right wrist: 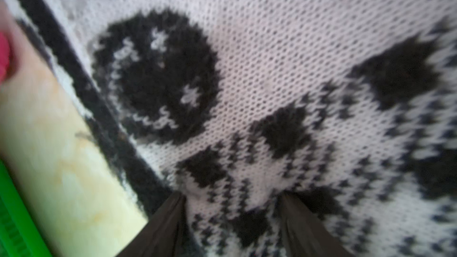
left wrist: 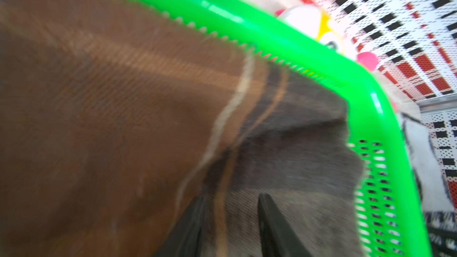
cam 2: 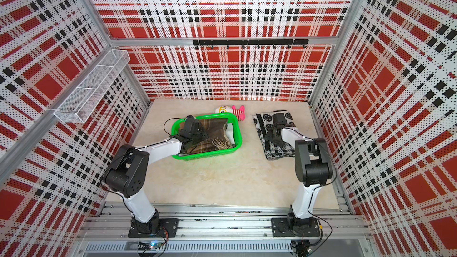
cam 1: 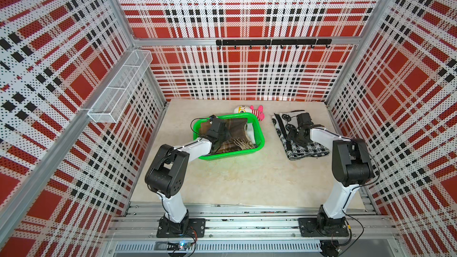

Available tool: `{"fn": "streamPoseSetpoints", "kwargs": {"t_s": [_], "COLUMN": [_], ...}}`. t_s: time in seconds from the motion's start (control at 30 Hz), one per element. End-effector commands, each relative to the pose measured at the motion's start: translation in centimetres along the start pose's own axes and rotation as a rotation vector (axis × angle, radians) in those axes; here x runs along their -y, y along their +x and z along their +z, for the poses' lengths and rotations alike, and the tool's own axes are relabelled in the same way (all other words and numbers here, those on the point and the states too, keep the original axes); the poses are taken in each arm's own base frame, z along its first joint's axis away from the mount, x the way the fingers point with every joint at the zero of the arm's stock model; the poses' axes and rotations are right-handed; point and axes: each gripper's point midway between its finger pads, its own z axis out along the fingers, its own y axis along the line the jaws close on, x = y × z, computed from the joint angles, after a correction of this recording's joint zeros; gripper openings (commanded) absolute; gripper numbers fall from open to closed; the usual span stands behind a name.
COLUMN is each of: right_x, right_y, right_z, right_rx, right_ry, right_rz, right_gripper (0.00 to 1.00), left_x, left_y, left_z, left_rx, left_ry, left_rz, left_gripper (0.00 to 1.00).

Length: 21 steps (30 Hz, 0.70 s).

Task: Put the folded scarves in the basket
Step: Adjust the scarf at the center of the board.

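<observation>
A pale marble-look table inside a red, black and white plaid enclosure, seen from above, with two robot arms reaching away from the near edge.

The left arm leans into the bright green basket just beyond mid-table. The brown plaid scarf lies folded inside it, fringe toward the nearer right corner. In the wrist view the left gripper has its fingers a little apart with scarf cloth between them, creases running toward the gap; whether they pinch it cannot be told.

To the right, well apart from the basket, a black-and-white knitted scarf lies folded on the table. The right gripper is down on it, fingers spread, tips against the knit (nothing lifted).

Behind the basket, just beside its far rim, lies a pink-and-white plush toy. On the back wall is a black hook rail.

Likely risks: if the left fingers hold cloth as the arm rises, the brown scarf could unfold or drag over the rim. If the right fingers close on the top layer only, the knitted scarf could fall open when raised.
</observation>
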Motion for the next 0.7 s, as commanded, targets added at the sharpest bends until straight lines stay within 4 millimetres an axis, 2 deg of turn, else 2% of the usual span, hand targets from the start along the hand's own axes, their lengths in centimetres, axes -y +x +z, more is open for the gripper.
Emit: {"fn": "streamPoseSetpoints", "kwargs": {"t_s": [0.0,0.1,0.17,0.3,0.4,0.47,0.53,0.6,0.67], "right_x": [0.9,-0.9,-2.7,-5.9,-8.1,-9.1,-10.2,-10.9,-10.7], "right_y": [-0.9,-3.0,-4.6,-7.3,-8.4,-7.9,-6.4,-4.0,-1.7], "right_z": [-2.7,-3.8,-3.4,-1.1,1.8,4.0,5.4,5.9,5.4], "right_rx": [0.065,0.099,0.094,0.061,0.016,-0.037,-0.095,-0.135,-0.148], "right_ry": [0.039,0.0,-0.025,-0.075,-0.112,-0.128,-0.127,-0.113,-0.112], "right_rz": [-0.014,-0.028,-0.037,-0.026,-0.008,-0.022,-0.067,-0.134,-0.17], "right_gripper": [0.67,0.68,0.67,0.66,0.66,0.65,0.64,0.63,0.63], "left_x": [4.2,7.2,9.1,11.0,12.2,12.8,13.4,13.7,14.0], "left_y": [-1.7,-1.1,-0.6,0.4,0.9,1.3,1.4,1.3,1.1], "left_z": [-3.1,-4.7,-5.4,-6.2,-6.9,-7.2,-7.5,-7.6,-7.7], "left_rx": [0.064,0.066,0.055,0.017,0.007,-0.002,-0.006,-0.003,0.001], "left_ry": [0.053,0.121,0.163,0.225,0.26,0.278,0.295,0.301,0.31], "left_rz": [0.039,0.054,0.066,0.061,0.075,0.085,0.088,0.088,0.088], "left_gripper": [0.41,0.41,0.42,0.42,0.41,0.41,0.42,0.42,0.42]}}
